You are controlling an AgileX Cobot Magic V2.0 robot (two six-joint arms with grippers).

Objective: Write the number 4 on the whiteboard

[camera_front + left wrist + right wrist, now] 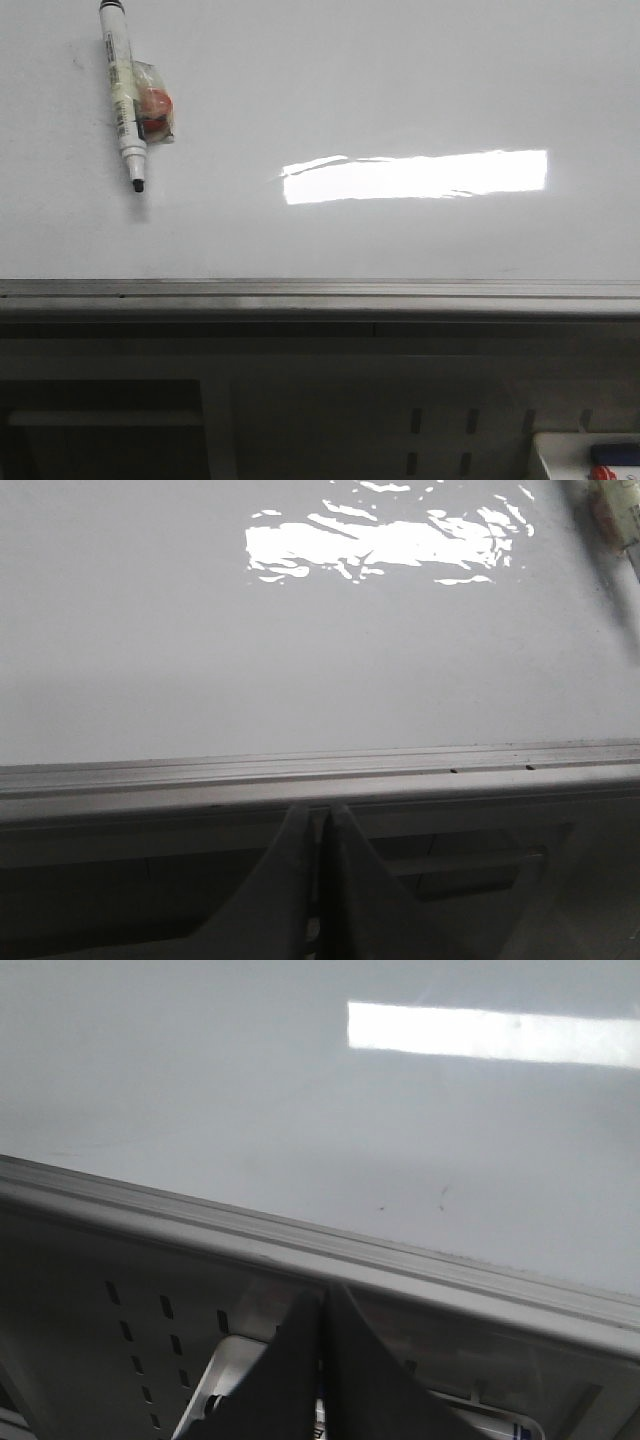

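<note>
The whiteboard [400, 80] fills the upper frame, blank (only glare), with no strokes of a 4 visible. A marker [124, 90] lies at upper left. Left end effector [318, 825] and right end effector [322, 1310] both sit pressed together, empty.

I can read no text anywhere. The marker [126, 92] lying on my whiteboard [400, 80] carries a printed label, but its lettering is too small to make out.

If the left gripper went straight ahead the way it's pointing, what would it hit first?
Probably the grey metal rail edging the glossy white whiteboard, just beyond the shut left gripper; depth is unclear.
</note>
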